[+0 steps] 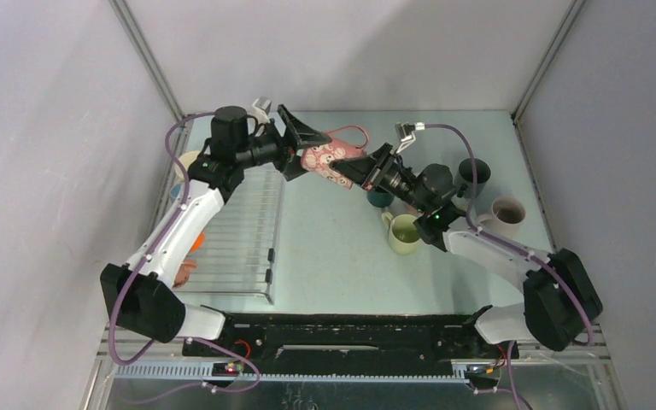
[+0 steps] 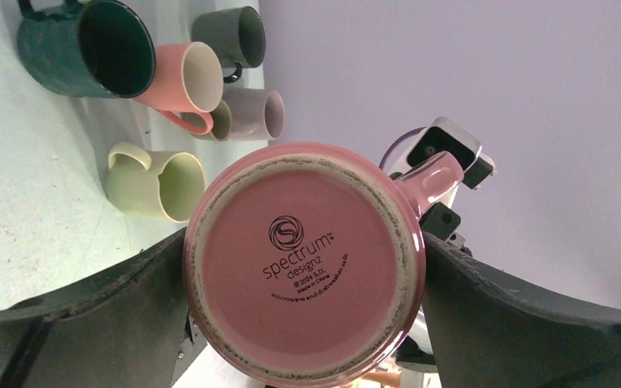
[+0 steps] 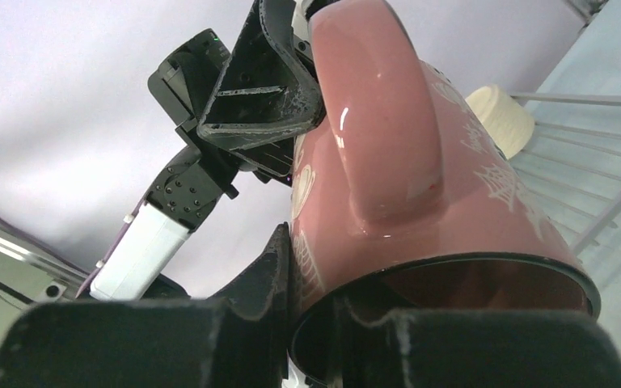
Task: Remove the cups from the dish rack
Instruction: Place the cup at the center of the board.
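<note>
Pink mug (image 1: pixel 335 158) is off the tabletop (image 1: pixel 333 282), hanging on its side in the air between my two hands, past the far right corner of the dish rack (image 1: pixel 243 231) and left of the mugs already set down. My left hand (image 1: pixel 314 154) is at the base end, spread wide with the fingers (image 2: pixel 97 315) open on either side of the body. The left wrist view looks straight at the unglazed foot ring and the maker's stamp. My right hand (image 1: pixel 360 173) has it from the mouth end, closed down on the rim. In the right wrist view one finger (image 3: pixel 170 339) lies outside the wall and the other sits just inside the opening. The handle faces up and the white pattern on the side shows. So only my right hand is clamped on the mug. On the tabletop to the right stand a pale green mug (image 1: pixel 404 233), a dark teal mug (image 1: pixel 380 199), a dark grey mug (image 1: pixel 470 175) and a mauve-grey mug (image 1: pixel 506 213). The left wrist view shows a plain pink mug (image 2: pixel 182 81) in that group too. In the rack, a cream mug (image 1: pixel 190 160) sits at the far left corner. An orange mug (image 1: pixel 198 242) is partly hidden under my left arm.
</note>
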You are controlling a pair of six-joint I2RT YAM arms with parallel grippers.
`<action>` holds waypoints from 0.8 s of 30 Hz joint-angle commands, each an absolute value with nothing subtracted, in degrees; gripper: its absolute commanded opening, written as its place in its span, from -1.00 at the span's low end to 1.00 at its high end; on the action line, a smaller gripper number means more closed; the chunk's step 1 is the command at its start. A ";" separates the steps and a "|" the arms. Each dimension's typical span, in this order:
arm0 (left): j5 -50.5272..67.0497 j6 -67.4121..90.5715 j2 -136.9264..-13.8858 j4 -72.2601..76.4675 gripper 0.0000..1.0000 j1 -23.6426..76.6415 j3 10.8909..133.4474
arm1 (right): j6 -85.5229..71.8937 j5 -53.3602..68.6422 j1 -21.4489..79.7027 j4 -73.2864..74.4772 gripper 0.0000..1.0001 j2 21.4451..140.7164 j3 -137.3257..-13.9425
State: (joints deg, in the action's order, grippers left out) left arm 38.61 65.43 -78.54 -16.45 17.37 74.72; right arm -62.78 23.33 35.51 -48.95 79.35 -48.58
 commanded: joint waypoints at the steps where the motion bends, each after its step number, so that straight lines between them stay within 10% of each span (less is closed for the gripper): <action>1: 38.29 62.18 -75.49 -9.43 1.00 17.97 72.35 | -55.35 20.38 36.20 -42.66 -1.00 71.97 -49.22; 24: 42.94 69.29 -76.35 6.68 1.00 17.94 69.28 | -42.58 8.35 37.52 -14.57 -1.00 56.23 -50.58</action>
State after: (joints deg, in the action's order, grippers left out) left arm 42.39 70.32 -77.34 3.97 18.11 70.06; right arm -46.94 12.64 37.12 -16.23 60.71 -47.16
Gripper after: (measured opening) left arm 0.996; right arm 0.208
